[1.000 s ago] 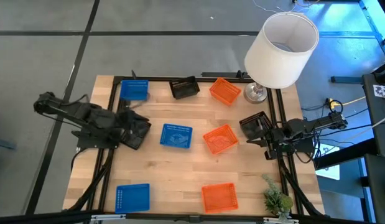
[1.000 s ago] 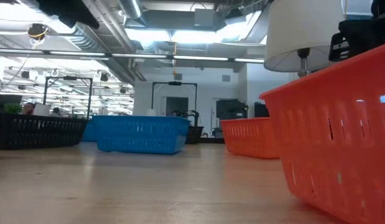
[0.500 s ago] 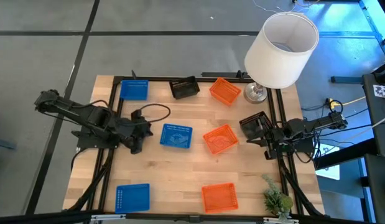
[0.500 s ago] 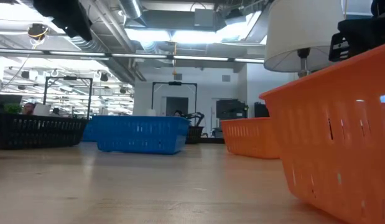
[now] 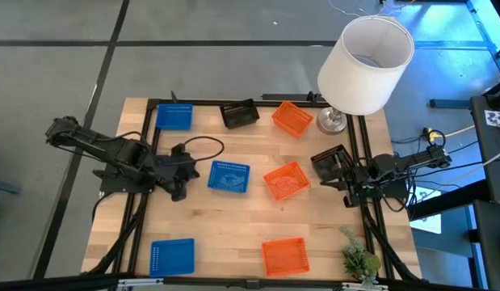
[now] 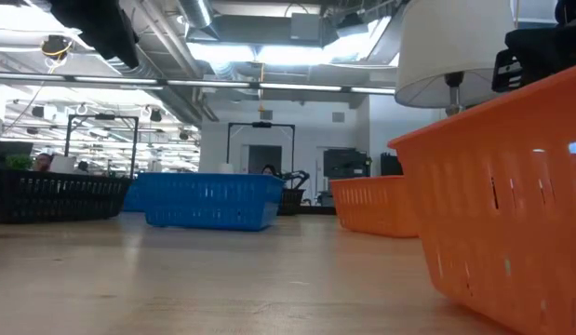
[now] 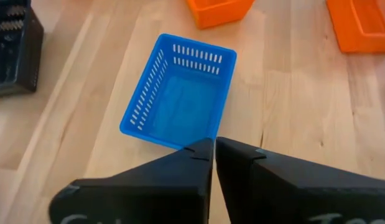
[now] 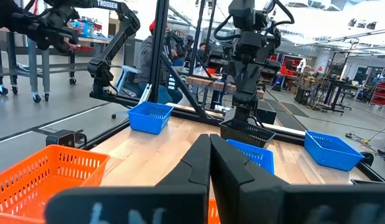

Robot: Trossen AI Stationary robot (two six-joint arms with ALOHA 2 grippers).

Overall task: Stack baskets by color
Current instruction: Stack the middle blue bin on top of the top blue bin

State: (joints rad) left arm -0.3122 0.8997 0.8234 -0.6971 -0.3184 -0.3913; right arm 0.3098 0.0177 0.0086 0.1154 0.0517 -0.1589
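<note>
Several baskets rest on their bases on the wooden table. Blue ones sit far left [image 5: 174, 116], in the middle [image 5: 229, 177] and near left [image 5: 172, 255]. Orange ones sit at the far side [image 5: 292, 118], in the middle [image 5: 286, 180] and at the near side [image 5: 283, 256]. One black basket is at the far side [image 5: 240, 114], one at the right [image 5: 332, 162], and one under my left arm [image 8: 248, 132]. My left gripper [image 7: 214, 149] hangs shut above the table, just left of the middle blue basket [image 7: 180, 93]. My right gripper [image 8: 209, 142] waits shut at the right edge.
A lamp with a large white shade [image 5: 367, 63] stands at the far right corner, and a small green plant [image 5: 359, 260] at the near right corner. Black frame rails [image 5: 149, 137] run along the table's left, far and right sides. People and other rigs show in the room beyond.
My left gripper has moved a little toward the table's right, toward the middle blue basket, and has tipped further downward. A loop of its cable now shows above the wrist. The baskets and my right arm have kept still.
</note>
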